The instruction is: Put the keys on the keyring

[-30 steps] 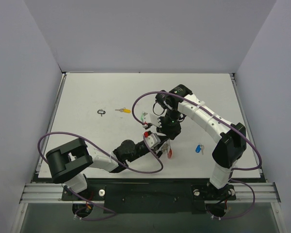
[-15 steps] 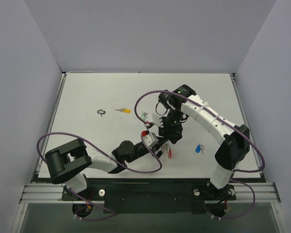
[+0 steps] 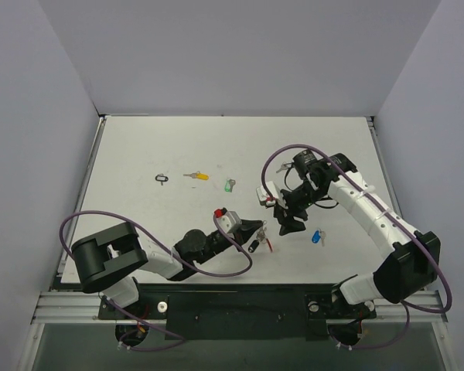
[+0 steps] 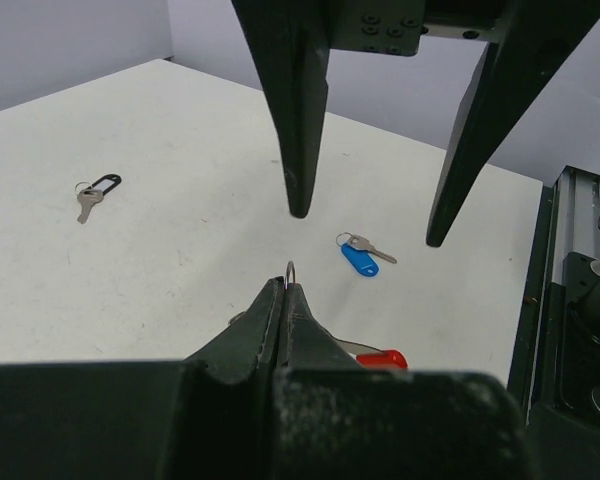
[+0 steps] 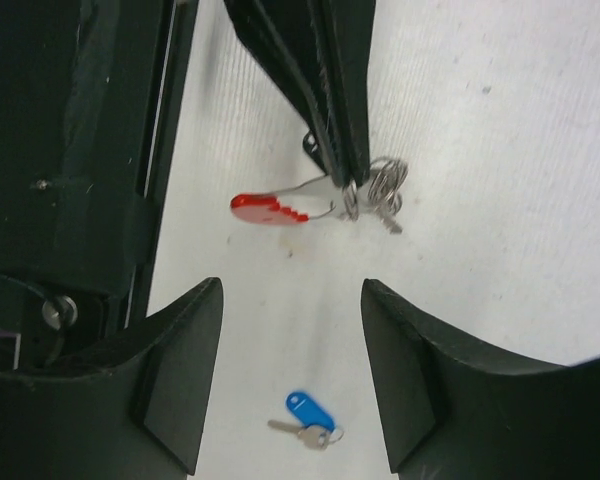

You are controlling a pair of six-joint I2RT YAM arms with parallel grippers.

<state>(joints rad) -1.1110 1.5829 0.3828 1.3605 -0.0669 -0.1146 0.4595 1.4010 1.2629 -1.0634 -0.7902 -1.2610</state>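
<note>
Keyring (image 5: 352,197) is pinched by its rim in my left end effector (image 4: 288,288), jaws closed tight on the wire, and is held low over the table (image 3: 139,154) near the front centre. Its red tag (image 5: 268,210) trails to one side and a silver cluster (image 5: 385,185) hangs on the other; I cannot tell whether that is key or chain. My right end effector (image 5: 290,295) hovers just beside it, jaws apart and holding nothing. For the next pick, I judge, what matters is the blue key (image 5: 305,412). It lies flat on the table just right of the keyring, almost under the right end effector and nearer that arm than the left, with its long axis roughly across the finger gap. 4 more lie farther back: green key (image 3: 230,185), yellow key (image 3: 195,176), black-tagged key (image 3: 162,179) and another key beside my right arm.
</note>
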